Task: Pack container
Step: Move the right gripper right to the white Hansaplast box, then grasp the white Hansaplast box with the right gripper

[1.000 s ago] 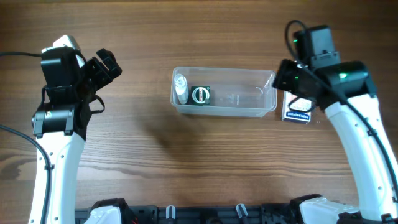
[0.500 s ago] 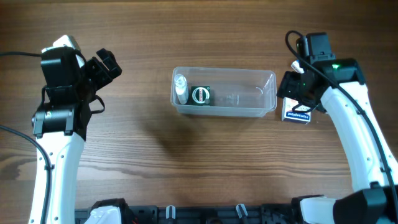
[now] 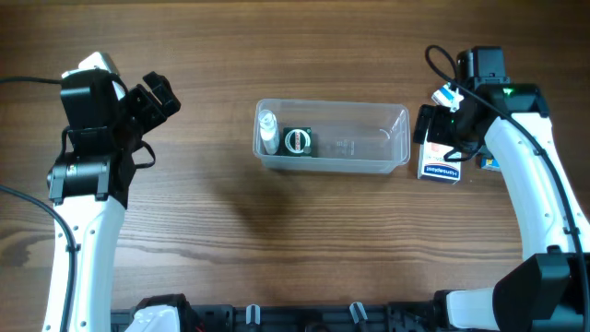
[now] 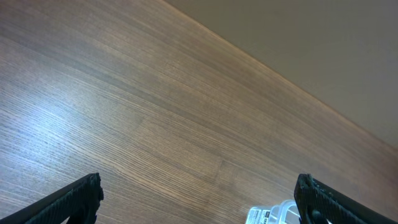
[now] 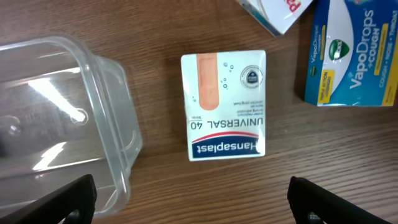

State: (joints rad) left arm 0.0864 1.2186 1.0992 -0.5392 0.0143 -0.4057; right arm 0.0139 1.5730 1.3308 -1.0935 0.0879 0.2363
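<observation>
Showing the right gripper (image 5: 194,198) coming down beside the end wall of the container (image 3: 364,148), against the frame of a second earlier, and widening its jaws on the way; now hanging fully spread above the plaster box (image 5: 224,106), gripping nothing. Showing that box lying flat on the table (image 3: 277,240), print upward, just beside the container's right end, with a cough drops box (image 5: 357,53) near it on the side away from the container and a corner of a third box (image 5: 273,12) peeping in at the frame edge. Placing the container mid-table between the two arms, upright and open-topped, already holding a small clear bottle (image 3: 267,129) and a dark round-faced item (image 3: 297,140) at its left end, leaving the middle and right end bare. Keeping the left gripper (image 4: 198,196) spread wide and empty too, well apart from the container over bare wood. Judging the container light, thin-walled and smooth, likely flexing under a squeeze and sliding readily on the wood: favouring a hold across the stiffer rim at a short end, or a brace against one wall while loading, rather than a pinch at mid-wall
</observation>
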